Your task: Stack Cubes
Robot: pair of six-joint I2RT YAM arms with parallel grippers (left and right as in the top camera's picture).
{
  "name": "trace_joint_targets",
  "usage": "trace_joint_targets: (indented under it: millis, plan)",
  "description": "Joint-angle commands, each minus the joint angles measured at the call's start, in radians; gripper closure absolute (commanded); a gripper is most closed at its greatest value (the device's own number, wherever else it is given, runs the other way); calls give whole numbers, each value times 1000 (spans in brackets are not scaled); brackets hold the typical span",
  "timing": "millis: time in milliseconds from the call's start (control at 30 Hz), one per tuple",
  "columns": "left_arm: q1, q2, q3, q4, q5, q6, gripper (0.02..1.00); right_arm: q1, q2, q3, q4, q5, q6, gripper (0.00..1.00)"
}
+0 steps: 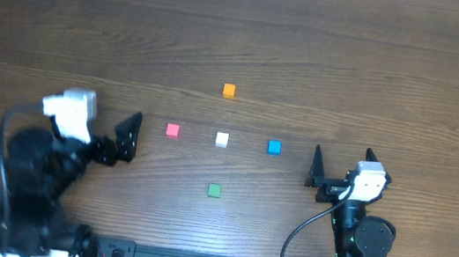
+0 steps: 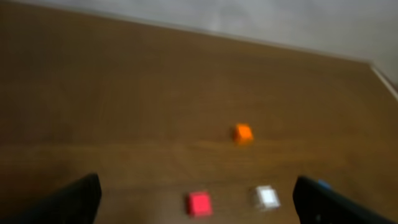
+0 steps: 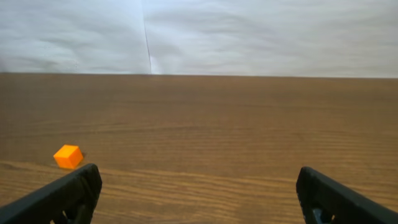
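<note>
- On brown wooden table [image 1: 381, 60]: small orange cube [image 1: 229, 91] farthest from the arm bases; small pink cube [image 1: 172, 130], white cube [image 1: 222, 139] and blue cube [image 1: 274, 147] in a row; green cube [image 1: 214, 191] nearest. All apart, none stacked.
- Wide stretch of wood beyond orange cube.
- Left gripper [image 1: 128, 137] near pink cube, on its left, jaws spread wide, holding nothing.
- Right gripper [image 1: 342, 157] near blue cube, on its right, jaws wide apart, holding nothing.
</note>
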Motion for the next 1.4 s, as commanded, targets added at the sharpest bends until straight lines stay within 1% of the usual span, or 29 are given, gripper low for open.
trace_joint_targets:
  millis: [33,133,300,400,533,600,700,1400]
  plan:
    - [-109,356,330,-259,11,-31,23,-6,-9,-9,3,-8,2,7]
    - [-188,513,415,-331,-66,-82,27,-6,-9,-9,3,-8,2,7]
    - [-317,716,435,-336,-189,-180,31,-6,-9,-9,3,-8,2,7]
    - [-379,810,435,-336,-247,-221,45,-6,-9,-9,3,-8,2,9]
    - [-430,912,435,-333,-305,-245,49,-6,-9,-9,3,-8,2,7]
    - [-460,965,435,-332,-362,-282,69,-6,-9,-9,3,-8,2,7]
    - [-483,1015,435,-320,-406,-312,91,-6,-9,-9,3,-8,2,7]
    - [-468,1154,415,-203,-410,-315,130,-6,-9,-9,3,-8,2,9]
